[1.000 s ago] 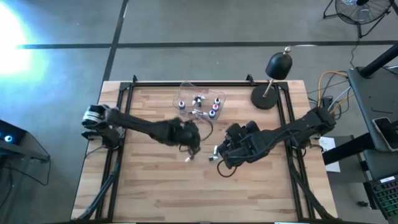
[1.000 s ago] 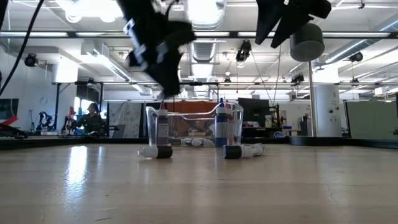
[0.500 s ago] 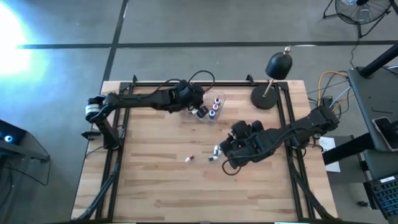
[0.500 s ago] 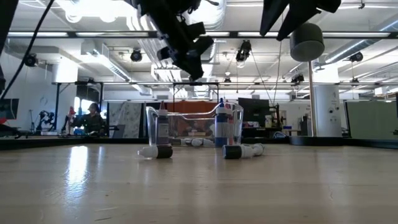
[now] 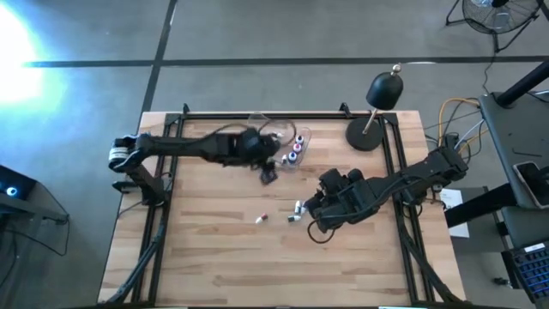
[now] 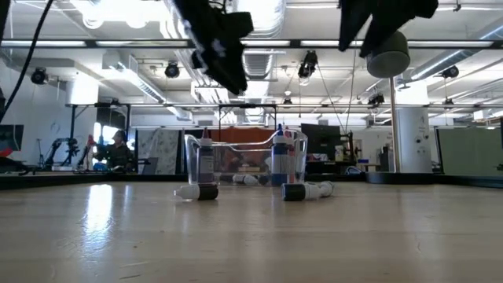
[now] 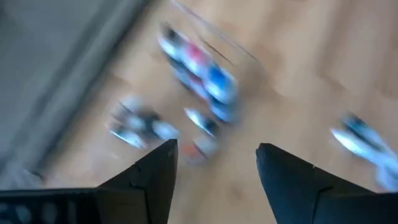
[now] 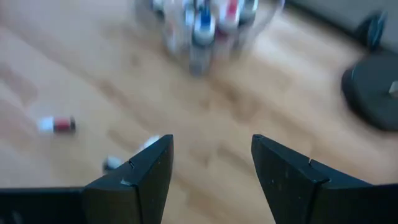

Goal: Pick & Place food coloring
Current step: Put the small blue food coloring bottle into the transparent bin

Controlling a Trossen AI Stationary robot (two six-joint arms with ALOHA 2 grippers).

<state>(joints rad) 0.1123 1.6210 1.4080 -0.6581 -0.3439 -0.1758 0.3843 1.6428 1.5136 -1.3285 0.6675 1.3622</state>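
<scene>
A wooden table (image 5: 214,257) sits on grey floor; the low view shows a workshop behind. Three food coloring bottles (image 5: 295,210) lie sideways at centre, others upright in a clear tub (image 6: 244,161). Left gripper (image 7: 214,163) and right gripper (image 8: 211,155) gape, empty.

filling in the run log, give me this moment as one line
left gripper: open, empty, near tub | right gripper: open, empty, over table | three bottles lying on table
</scene>
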